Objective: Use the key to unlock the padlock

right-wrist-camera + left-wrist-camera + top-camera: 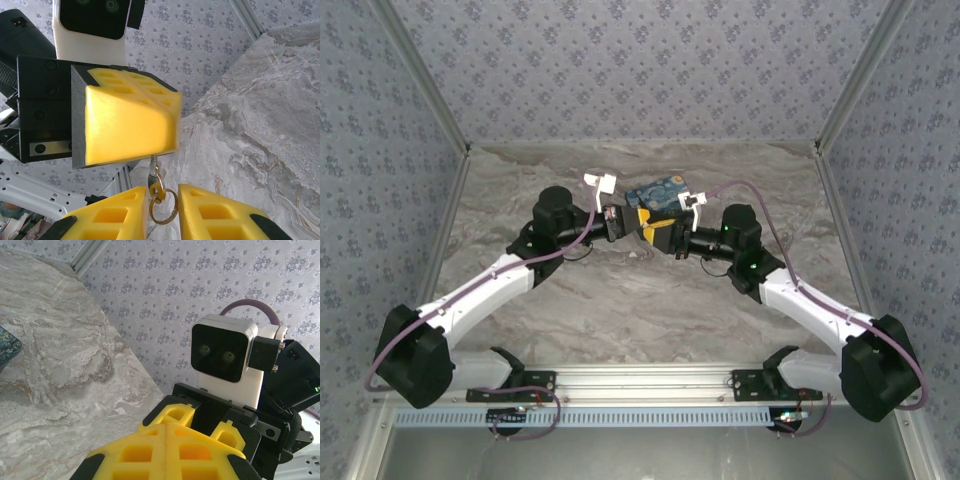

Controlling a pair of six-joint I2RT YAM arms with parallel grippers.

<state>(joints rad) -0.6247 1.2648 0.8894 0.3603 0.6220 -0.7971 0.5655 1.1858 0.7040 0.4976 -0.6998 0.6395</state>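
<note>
L gripper (150, 135) is clenched on the key (154, 172), which hangs under it, mid-frame. Lock may be inside that pinch; can't tell. R gripper (162, 215), bottom, is released around the ring (163, 209). Prob. next: R pinches ring, not key head.

Yellow jaws, black-edged. Beneath them a grey-brown marbled desk (620, 300); just beyond them a blue-and-yellow swirled box (658, 191). Brass-coloured ring (163, 223) between the right jaws.
</note>
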